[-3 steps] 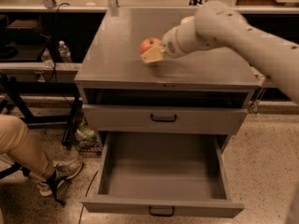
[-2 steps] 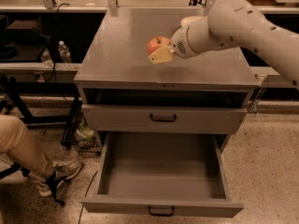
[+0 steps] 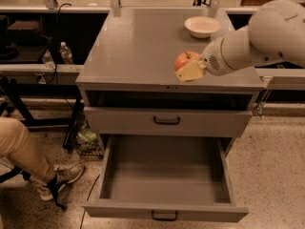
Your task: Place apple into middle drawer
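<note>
Camera view, hand (image 3: 187, 67) clasping apple (image 3: 184, 59), over cabinet (image 3: 138, 51)

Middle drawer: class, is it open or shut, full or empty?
Open and empty: the middle drawer is pulled out, its inside bare. The tool grips the apple over the cabinet top, near its front edge.

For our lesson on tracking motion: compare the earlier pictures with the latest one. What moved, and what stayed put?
The claw, still gripping the apple, carried it rightward in the picture and toward the front edge of the cabinet top. The arm drew back, uncovering the white bowl. The middle drawer stayed open and empty; the upper drawer front stayed shut.
</note>
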{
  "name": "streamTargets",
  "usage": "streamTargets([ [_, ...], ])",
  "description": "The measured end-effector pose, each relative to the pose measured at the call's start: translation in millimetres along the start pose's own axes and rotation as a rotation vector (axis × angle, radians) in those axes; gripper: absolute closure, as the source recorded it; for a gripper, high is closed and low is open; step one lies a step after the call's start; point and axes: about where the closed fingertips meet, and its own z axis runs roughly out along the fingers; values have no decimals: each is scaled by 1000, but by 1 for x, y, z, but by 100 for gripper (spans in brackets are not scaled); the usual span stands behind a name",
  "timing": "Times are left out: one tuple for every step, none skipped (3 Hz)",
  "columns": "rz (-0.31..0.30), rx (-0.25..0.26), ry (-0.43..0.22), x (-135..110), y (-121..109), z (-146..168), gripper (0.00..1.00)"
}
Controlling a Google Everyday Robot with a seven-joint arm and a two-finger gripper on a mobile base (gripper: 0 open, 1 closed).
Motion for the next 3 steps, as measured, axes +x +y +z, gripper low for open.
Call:
streamTargets([
  [8,-15,150,38,18,-3,100],
  [8,-15,150,38,18,-3,100],
  [51,3,164,67,18,-3,100],
])
